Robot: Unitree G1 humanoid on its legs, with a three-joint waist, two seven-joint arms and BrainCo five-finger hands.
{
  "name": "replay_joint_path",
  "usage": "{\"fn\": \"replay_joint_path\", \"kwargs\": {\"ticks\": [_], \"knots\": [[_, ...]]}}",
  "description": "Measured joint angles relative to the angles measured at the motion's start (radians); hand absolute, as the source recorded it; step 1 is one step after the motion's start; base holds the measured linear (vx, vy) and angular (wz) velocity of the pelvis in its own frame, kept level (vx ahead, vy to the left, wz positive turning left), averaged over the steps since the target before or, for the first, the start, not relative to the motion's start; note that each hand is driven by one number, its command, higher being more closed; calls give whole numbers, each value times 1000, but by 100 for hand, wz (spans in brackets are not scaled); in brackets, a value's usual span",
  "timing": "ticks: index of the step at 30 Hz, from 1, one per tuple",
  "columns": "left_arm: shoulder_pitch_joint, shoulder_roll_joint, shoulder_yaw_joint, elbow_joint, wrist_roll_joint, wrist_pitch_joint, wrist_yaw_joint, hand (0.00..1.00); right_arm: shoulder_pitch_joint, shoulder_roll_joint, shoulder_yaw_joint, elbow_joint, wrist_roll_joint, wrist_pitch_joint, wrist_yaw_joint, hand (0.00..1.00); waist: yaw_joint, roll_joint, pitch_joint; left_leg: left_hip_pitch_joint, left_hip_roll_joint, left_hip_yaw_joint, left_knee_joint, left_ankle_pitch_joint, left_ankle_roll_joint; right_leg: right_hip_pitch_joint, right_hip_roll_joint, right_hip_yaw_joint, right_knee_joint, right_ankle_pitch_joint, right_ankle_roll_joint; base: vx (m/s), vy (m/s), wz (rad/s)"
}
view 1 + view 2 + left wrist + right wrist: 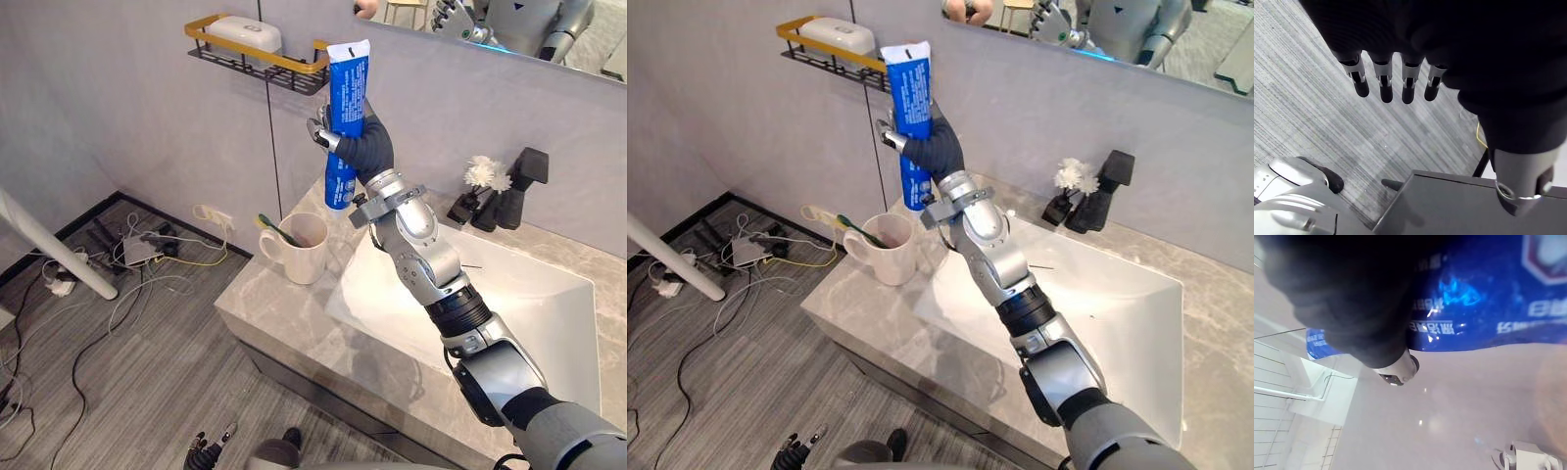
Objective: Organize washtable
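A blue toothpaste tube (348, 93) with a white crimped end stands upright in the air, cap end down. My right hand (364, 145) is shut round its middle and holds it high against the wall, just right of the black wire shelf (257, 61) with the gold rail. In the right wrist view the tube (1488, 298) lies close against the hand. A white mug (306, 253) with a green toothbrush (277, 231) stands on the stone counter (284, 318). My left hand (1385, 88) hangs low beside the counter over the floor, fingers straight and empty.
A white box (245, 34) lies on the shelf. A white sink (519, 304) is set into the counter. White flowers (487, 174) and a black holder (519, 186) stand at the back wall under the mirror (549, 39). Cables and a power strip (137, 250) lie on the floor at the left.
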Motion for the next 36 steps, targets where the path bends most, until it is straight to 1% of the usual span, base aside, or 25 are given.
{"fn": "replay_joint_path", "kwargs": {"ticks": [4, 6, 10, 13, 15, 18, 23, 25, 36], "knots": [[-1, 3, -1, -2, -1, 0, 1, 0, -26, 12, 17, 26, 0, 0, -2, 100, 7, -5, 14, -9, -1, -8, 6, 0, 0, 1, -2, -9, 0, 0, 0, 7, -2, 6], [-8, 3, -4, -2, 0, 1, 1, 0, -28, 17, 19, 59, -2, 1, -9, 100, 24, -4, 15, -11, -1, -8, 6, 0, 0, 1, -6, -11, 0, -1, 1, 3, 4, 2], [-8, 3, -4, -2, -1, 1, 1, 0, -29, 37, 25, 66, -2, 4, -20, 100, 27, -5, 20, -15, -2, -10, 8, 0, 0, -2, -7, -12, 1, -1, 1, 2, 2, 2], [-8, 3, -6, -8, -2, 0, 2, 0, -29, 45, 30, 66, -2, 4, -21, 100, 28, -5, 34, -16, -2, -11, 10, 0, 0, -4, -8, -12, 5, -3, 1, 0, 0, 0], [-8, 4, -7, -11, -2, 0, 2, 0, -29, 53, 32, 81, -18, 4, -23, 100, 29, -5, 39, -22, -2, -12, 13, 0, 0, -12, -10, -13, 17, -9, 0, 0, 0, 0], [-12, 5, -18, -17, -2, -4, 3, 0, -29, 55, 32, 121, -39, 6, -26, 100, 50, -3, 41, -23, -2, -12, 14, 0, 0, -13, -10, -13, 17, -9, 1, 0, 0, 0], [-12, 17, -42, -27, -3, -4, 3, 0, -29, 77, 38, 143, -40, 11, -26, 100, 51, -4, 44, -28, -3, -15, 15, 0, 0, -18, -11, -15, 19, -9, 1, 0, 0, 0], [-12, 17, -42, -27, -3, -3, 3, 0, -29, 76, 39, 143, -40, 18, -26, 100, 51, -4, 44, -34, -3, -14, 17, 0, 0, -25, -12, -14, 24, -10, 1, 0, 0, 0], [-12, 19, -44, -33, -3, -4, 3, 0, -29, 75, 43, 143, -78, 19, -26, 100, 49, -4, 63, -34, -2, -13, 27, -1, -1, -30, -15, -12, 46, -22, 3, -6, 0, 0]]}}
